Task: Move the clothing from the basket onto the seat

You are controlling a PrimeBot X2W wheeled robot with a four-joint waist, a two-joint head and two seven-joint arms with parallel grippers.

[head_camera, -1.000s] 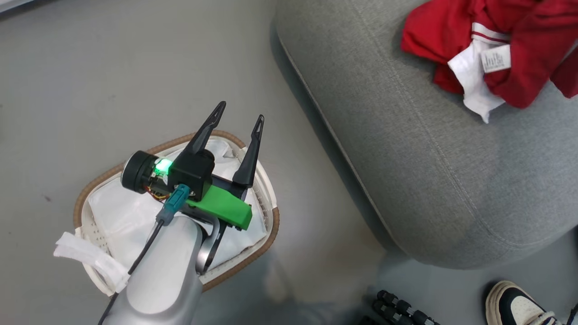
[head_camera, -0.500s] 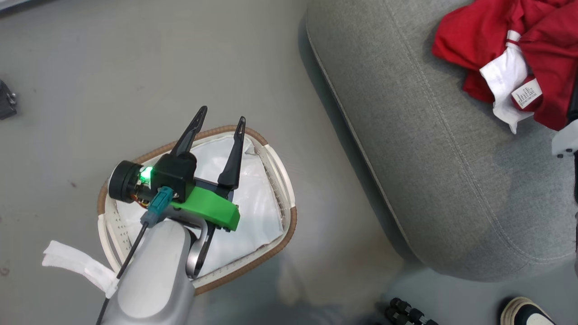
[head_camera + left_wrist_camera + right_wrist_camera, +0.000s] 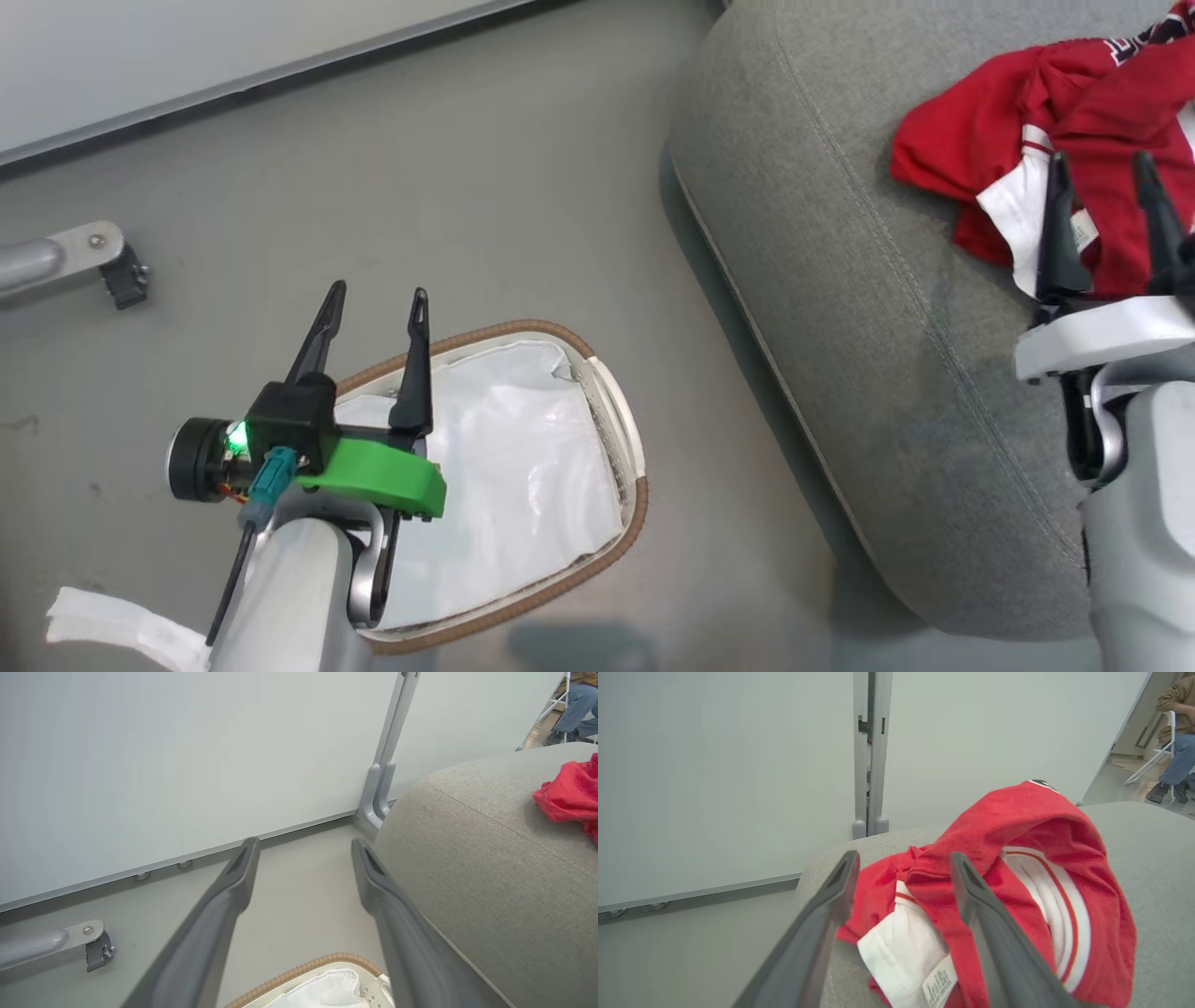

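Observation:
The clothing (image 3: 971,149), red with white panels and stripes, lies crumpled on the grey seat (image 3: 840,243) at the upper right. My right gripper (image 3: 1099,163) hovers open over its near edge, with nothing between the fingers. The right wrist view shows the clothing (image 3: 1017,821) just beyond that gripper (image 3: 903,858), a white label at the bottom. The basket (image 3: 638,504) stands on the floor with only its white liner (image 3: 523,467) inside. My left gripper (image 3: 378,294) is open and empty above the basket's left rim. In the left wrist view, the basket's rim (image 3: 308,966) lies below the left gripper (image 3: 304,843).
A grey floor runs between basket and seat. A metal bar with a dark end piece sticks in at the left. A white fabric strip (image 3: 112,630) lies by my left forearm. A wall panel and post (image 3: 387,765) stand behind. A person sits on a chair (image 3: 1176,742) far back.
The head camera has swung, so the whole picture shifted. My right gripper has come into view over the clothing on the seat. My left gripper has drifted from over the basket's middle toward its left rim.

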